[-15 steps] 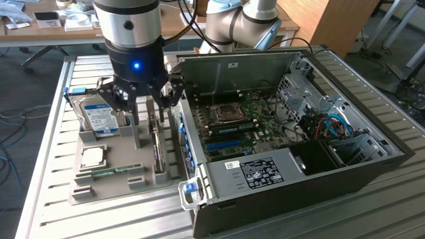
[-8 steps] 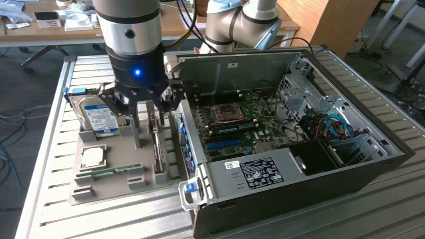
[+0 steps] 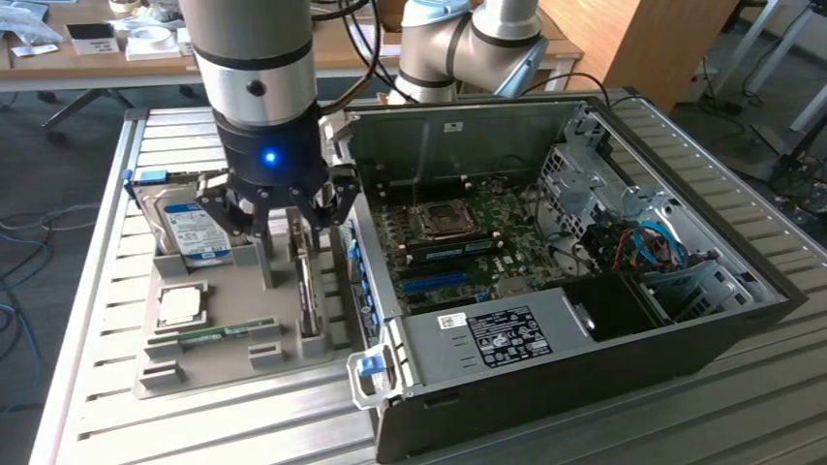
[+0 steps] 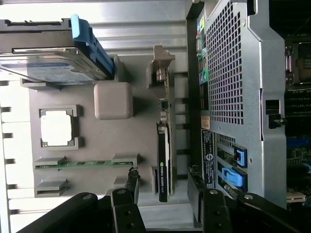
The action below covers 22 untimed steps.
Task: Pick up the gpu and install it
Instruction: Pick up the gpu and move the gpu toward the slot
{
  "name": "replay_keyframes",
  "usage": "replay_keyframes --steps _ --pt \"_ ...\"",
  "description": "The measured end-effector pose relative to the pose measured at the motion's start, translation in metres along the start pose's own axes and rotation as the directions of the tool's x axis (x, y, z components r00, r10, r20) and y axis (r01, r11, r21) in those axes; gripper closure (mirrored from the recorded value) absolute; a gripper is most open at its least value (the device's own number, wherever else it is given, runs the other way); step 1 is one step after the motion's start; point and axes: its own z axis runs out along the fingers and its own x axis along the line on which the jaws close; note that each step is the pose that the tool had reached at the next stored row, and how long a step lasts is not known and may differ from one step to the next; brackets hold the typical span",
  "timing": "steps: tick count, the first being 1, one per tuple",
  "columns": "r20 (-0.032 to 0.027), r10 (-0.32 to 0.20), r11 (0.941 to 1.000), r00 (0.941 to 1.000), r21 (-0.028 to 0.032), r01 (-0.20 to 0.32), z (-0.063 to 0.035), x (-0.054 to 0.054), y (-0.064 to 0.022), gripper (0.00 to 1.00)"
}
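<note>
One gpu (image 4: 164, 160), one hard drive (image 3: 194, 232), one memory stick (image 3: 213, 334), one claw (image 4: 163, 182).
Claw spread wide, gripping nothing, straddles the gpu, which stands on edge in the tray (image 3: 232, 291), nine o'clock of the case (image 3: 582, 378) in the exterior view.

gpu (image 4: 164, 162) upright in tray (image 4: 97, 143), beside case (image 4: 233, 73)

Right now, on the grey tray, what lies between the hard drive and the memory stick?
A square processor chip in its own pocket lies between the hard drive and the memory stick; the wrist view shows it.
</note>
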Motion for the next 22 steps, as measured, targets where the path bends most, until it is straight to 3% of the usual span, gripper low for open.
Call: replay_keyframes --steps 9,16,22 --pt "0.0001 0.0 1.0 1.0 -0.0001 0.0 0.0157 0.0 -0.0007 0.47" --pt "-0.0001 0.0 1.0 1.0 -0.0001 0.0 0.0166 -0.001 -0.0006 0.47" --pt "-0.0002 0.0 1.0 1.0 0.0 0.0 0.0266 -0.001 -0.0008 0.47"
